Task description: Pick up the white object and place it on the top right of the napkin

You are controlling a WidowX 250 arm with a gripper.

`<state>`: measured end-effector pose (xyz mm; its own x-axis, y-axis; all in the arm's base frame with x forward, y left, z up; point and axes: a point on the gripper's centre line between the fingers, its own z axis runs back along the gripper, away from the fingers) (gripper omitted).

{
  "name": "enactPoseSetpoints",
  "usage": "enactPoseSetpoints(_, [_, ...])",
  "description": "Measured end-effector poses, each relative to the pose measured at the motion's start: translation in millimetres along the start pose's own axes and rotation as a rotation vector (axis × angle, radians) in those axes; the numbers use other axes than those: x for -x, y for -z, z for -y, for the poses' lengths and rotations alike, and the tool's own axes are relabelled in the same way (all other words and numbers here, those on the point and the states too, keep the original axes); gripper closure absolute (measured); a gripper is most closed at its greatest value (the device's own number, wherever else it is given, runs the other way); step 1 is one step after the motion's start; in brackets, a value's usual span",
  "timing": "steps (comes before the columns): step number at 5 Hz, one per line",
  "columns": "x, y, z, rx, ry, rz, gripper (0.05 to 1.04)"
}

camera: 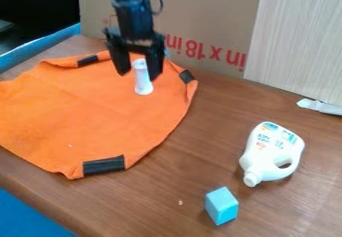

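The black gripper (138, 74) hangs over the upper right part of the orange napkin (93, 111), its fingers apart and pointing down. A small white cylinder-like object (143, 82) is upright at the napkin's upper right, its top between the two fingers and its wider base below the fingertips. A gap shows between the left finger and the object; whether the right finger touches it, I cannot tell. Black strips hold the napkin's corners.
On the wood table (194, 146), a white jug-shaped bottle (270, 153) lies to the right, with a light blue block (221, 206) nearer the front. A cardboard panel (200, 11) and a pale board (294, 41) stand behind. A white piece (320, 106) lies at the right edge.
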<state>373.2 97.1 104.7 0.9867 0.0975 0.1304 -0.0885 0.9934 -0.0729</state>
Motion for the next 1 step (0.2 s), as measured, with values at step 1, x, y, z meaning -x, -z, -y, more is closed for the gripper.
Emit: enactPoseSetpoints(1, [10.4,-41.4,-13.8,0.024,-0.011,0.048,0.084])
